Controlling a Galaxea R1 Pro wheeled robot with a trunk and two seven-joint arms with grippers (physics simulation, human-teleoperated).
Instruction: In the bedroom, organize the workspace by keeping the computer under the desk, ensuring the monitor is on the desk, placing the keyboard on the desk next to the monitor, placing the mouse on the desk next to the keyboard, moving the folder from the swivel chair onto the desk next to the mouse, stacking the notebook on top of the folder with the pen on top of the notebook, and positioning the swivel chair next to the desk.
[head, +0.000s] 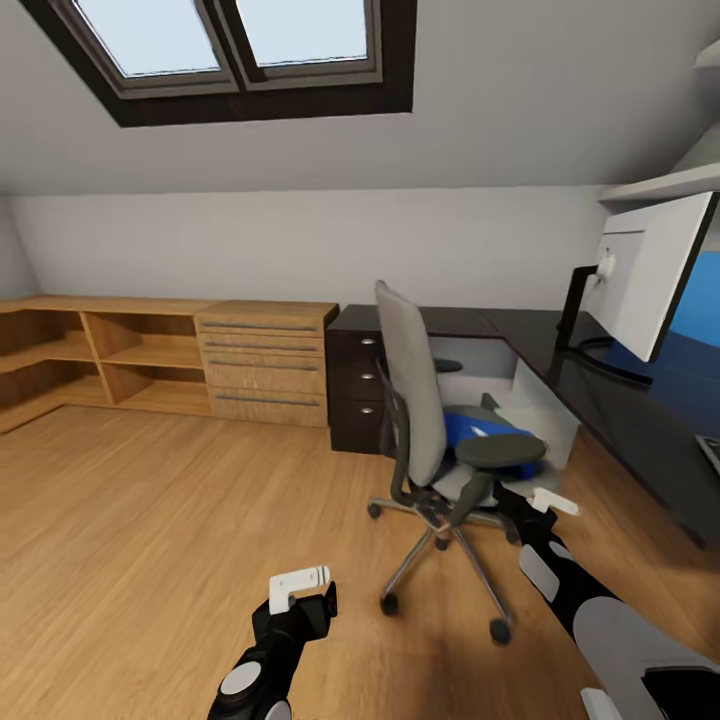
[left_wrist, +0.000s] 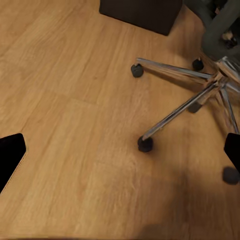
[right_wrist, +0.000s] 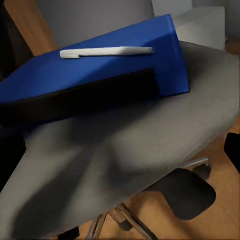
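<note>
A: Where is the chair (head: 440, 440)?
B: It stands on the wood floor (head: 150, 520), just left of the black desk (head: 620, 410). Its grey back faces left and its seat faces the desk.

A: What is on the seat?
B: A blue folder (right_wrist: 100, 70) lies on the grey seat (right_wrist: 125, 150). A white pen (right_wrist: 107, 51) lies on top of the blue stack. I cannot tell the notebook from the folder.

A: Where is the monitor (head: 660, 270)?
B: It is on the desk, far right, on a black stand. A white computer (head: 540, 400) box sits under the desk, behind the chair.

A: What about the right gripper (head: 545, 500)?
B: It is near the chair's armrest, reaching toward the seat. Its dark finger tips sit far apart at the edges of the wrist view, so it is wide and holds nothing.

A: And the left gripper (head: 300, 590)?
B: It hangs low over the floor, left of the chair's wheels (left_wrist: 145, 144). Its tips are far apart too, with nothing in them.

A: What else is in the room?
B: Wood shelves (head: 110, 350) and drawers (head: 265, 365) stand along the far wall, and black drawers (head: 355, 385) sit at the desk's far end.
</note>
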